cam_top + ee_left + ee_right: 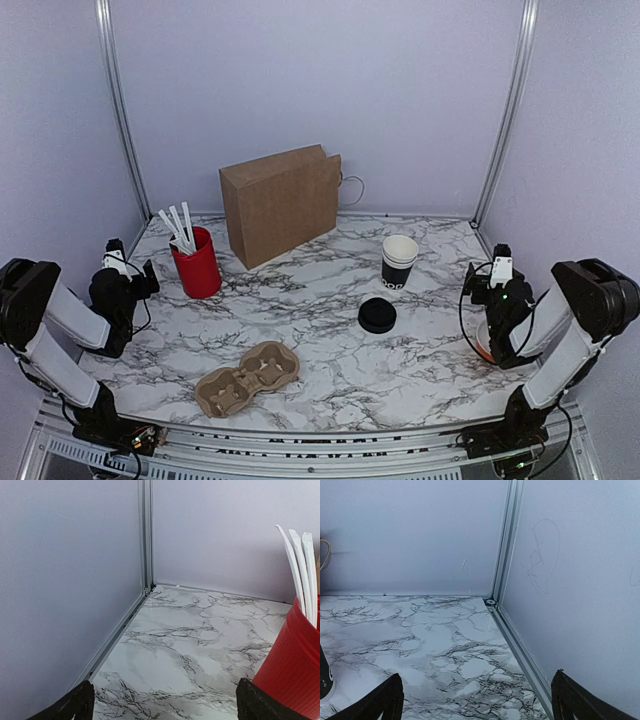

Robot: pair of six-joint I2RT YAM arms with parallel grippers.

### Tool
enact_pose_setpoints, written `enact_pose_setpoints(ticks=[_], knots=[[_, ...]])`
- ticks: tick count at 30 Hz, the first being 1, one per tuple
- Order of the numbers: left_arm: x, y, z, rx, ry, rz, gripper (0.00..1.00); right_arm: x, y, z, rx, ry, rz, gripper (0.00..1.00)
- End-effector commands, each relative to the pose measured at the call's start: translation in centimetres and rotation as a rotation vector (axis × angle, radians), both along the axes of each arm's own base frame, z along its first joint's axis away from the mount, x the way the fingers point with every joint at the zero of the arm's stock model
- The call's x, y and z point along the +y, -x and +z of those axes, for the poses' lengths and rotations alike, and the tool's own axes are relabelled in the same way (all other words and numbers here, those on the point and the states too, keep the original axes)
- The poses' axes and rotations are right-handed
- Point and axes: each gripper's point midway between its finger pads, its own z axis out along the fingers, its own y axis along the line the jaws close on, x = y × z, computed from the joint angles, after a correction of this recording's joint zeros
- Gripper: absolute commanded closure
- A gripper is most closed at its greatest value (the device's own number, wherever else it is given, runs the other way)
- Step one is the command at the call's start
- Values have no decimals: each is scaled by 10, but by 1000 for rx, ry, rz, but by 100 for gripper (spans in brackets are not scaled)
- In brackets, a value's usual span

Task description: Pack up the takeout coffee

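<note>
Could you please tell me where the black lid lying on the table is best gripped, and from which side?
Pinch the black lid across its rim from straight above: it lies flat and low on the table, offering no tall side wall. The right end effector, open, looks the nearer one.

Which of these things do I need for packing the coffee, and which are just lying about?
For the job:
- black cup, open
- black lid, lying apart from it
- paper bag
- probably the carrier
- probably the white wrapped straws standing in the red cup

Lying about:
- red cup
</note>
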Motion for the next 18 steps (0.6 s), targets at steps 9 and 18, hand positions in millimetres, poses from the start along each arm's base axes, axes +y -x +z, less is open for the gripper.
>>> enact_pose_setpoints(ticks=[9,18], knots=[[1,-4,4,-13,4,-2,1,-3,-4,9,-27,-12,-13,0],[1,-4,6,-20,2,-3,1,-3,-4,8,-26,-12,-13,0]])
